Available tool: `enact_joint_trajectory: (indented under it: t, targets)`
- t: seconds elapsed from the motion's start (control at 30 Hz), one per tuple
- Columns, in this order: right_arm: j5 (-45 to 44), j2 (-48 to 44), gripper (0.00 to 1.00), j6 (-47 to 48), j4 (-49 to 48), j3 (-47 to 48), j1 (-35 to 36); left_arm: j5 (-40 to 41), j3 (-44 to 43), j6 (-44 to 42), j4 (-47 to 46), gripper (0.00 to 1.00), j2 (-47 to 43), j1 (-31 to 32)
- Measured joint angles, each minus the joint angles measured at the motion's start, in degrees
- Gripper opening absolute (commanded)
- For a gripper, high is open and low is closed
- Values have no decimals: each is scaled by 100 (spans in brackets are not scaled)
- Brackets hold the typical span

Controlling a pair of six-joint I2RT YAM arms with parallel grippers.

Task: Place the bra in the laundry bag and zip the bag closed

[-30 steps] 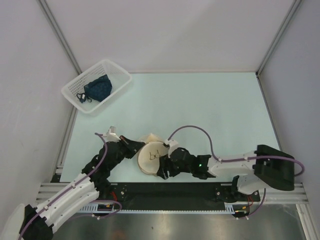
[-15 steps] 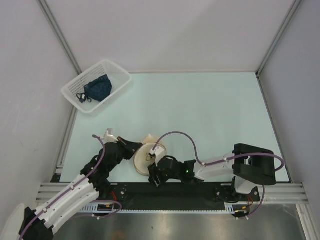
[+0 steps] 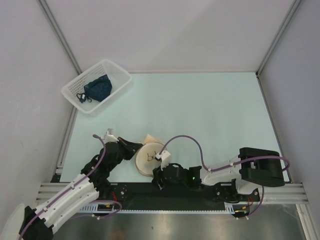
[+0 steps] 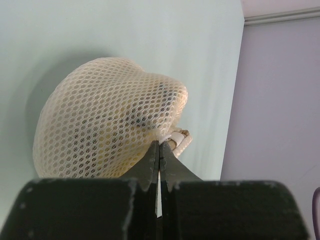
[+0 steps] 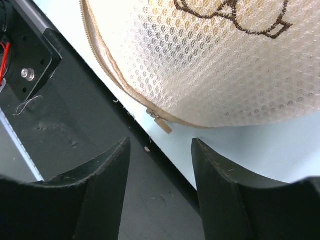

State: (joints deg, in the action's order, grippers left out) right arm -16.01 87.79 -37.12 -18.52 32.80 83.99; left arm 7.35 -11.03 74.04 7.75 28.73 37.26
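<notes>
Pale green table (image 3: 200,110) fills the overhead view, with both arms working at its near edge.

1. Right gripper (image 5: 160,187): fingers spread wide, holding nothing. It hovers over the black base rail (image 5: 55,115) at the near edge, just short of the laundry bag (image 3: 150,159). Half a second earlier it overlapped the bag's near rim. It has since drawn back, and the arm's shoulder housing sits farther right.
2. Laundry bag: near edge, left of centre, lid up. It lies slightly farther right than before, and more of the lid is exposed.
3. Left gripper (image 4: 159,148): fingers pressed together, pinching the bag's mesh at its left side.
4. White basket (image 3: 120,69): far-left corner, with a dark blue garment (image 3: 97,88) inside.

View differences:
- Only the right wrist camera resolves the zip pull (image 5: 160,123), which lies on the bag's near seam. The visible stretch of zip is closed.
- Only the left wrist camera shows the pinch itself, plus a yellowish tint behind the mesh. Whether that tint is the bra cannot be told.
</notes>
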Motion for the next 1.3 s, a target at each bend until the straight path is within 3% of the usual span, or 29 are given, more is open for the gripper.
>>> enact_joint_trajectory:
  t: [0.37, 0.6, 0.63, 0.77, 0.8, 0.87, 0.9, 0.93, 1.1, 1.3]
  targets:
    - [-181, 376, 42, 9, -505, -9, 17, -2, -7, 157, 33, 0, 35, 0]
    - [-317, 643, 8, 28, -573, 164, 24, -2, -9, 317, 105, 0, -2, 0]
    - [-330, 688, 0, 9, -586, 186, 26, -2, -9, 334, 111, 4, 2, 0]
    - [-439, 704, 0, 7, -577, 199, 37, -26, -149, 28, 214, 45, 98, 0]
    - [-466, 688, 0, 9, -555, 197, 39, -46, -264, -179, 304, 58, 157, 0]
    - [-501, 603, 0, 7, -503, 168, 39, -72, -527, -656, 479, 73, 227, 2]
    - [-522, 516, 0, 7, -461, 142, 39, -103, -671, -883, 586, 88, 254, 0]
    - [-549, 400, 0, 7, -400, 109, 39, -138, -804, -1123, 699, 95, 251, 2]
    - [-673, -254, 0, 2, -142, -20, 7, -358, -852, -1626, 1043, 96, -46, 129]
    - [-713, -706, 0, 31, 94, -79, -326, -503, -671, -1600, 1244, 93, -356, 579]
